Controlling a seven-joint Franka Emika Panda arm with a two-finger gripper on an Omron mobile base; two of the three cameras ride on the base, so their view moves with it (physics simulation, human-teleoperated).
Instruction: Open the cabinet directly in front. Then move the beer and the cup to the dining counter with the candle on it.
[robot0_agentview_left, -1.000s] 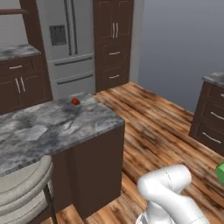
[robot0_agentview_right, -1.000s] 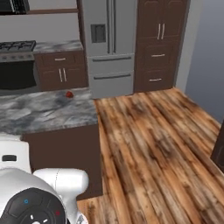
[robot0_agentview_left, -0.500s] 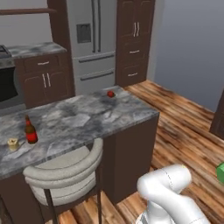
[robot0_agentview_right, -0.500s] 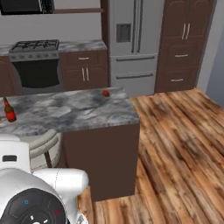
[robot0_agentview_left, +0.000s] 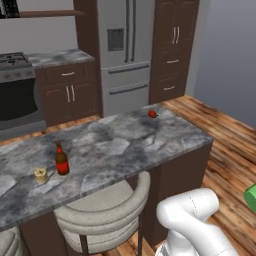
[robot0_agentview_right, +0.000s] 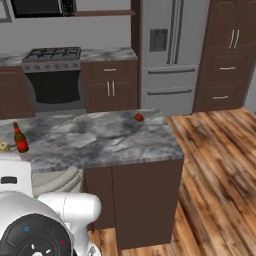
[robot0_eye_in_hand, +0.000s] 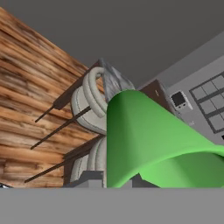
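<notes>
The whole picture has shifted since a second ago, so the base is driving and turning: the dining counter (robot0_agentview_left: 125, 145) now lies fully across the left base view, where before only its end with the small red round thing (robot0_agentview_left: 152, 114) was in sight. The beer (robot0_agentview_left: 61, 160) stands upright on this counter, near its left part, and the candle (robot0_agentview_left: 41, 174) sits just beside it, a little apart. In the right base view the same beer (robot0_agentview_right: 20, 138) is at the far left edge of the stone top. So I judge that the bottle is already delivered and only the second object is left. The cup (robot0_eye_in_hand: 148, 144) is very near the hand camera; its green wall covers most of the lower right of the hand view, and the fingertips are hidden behind it. The jaws stand apart around the cup's wall, and I judge they are gripping the cup. A green corner at the right edge of the left base view (robot0_agentview_left: 251, 196) is probably the same cup. The cream stool (robot0_agentview_left: 102, 210) stands between the robot and the counter. The next step, I think, is to bring the arm over the stone top and set the cup down near the candle without knocking the bottle.
</notes>
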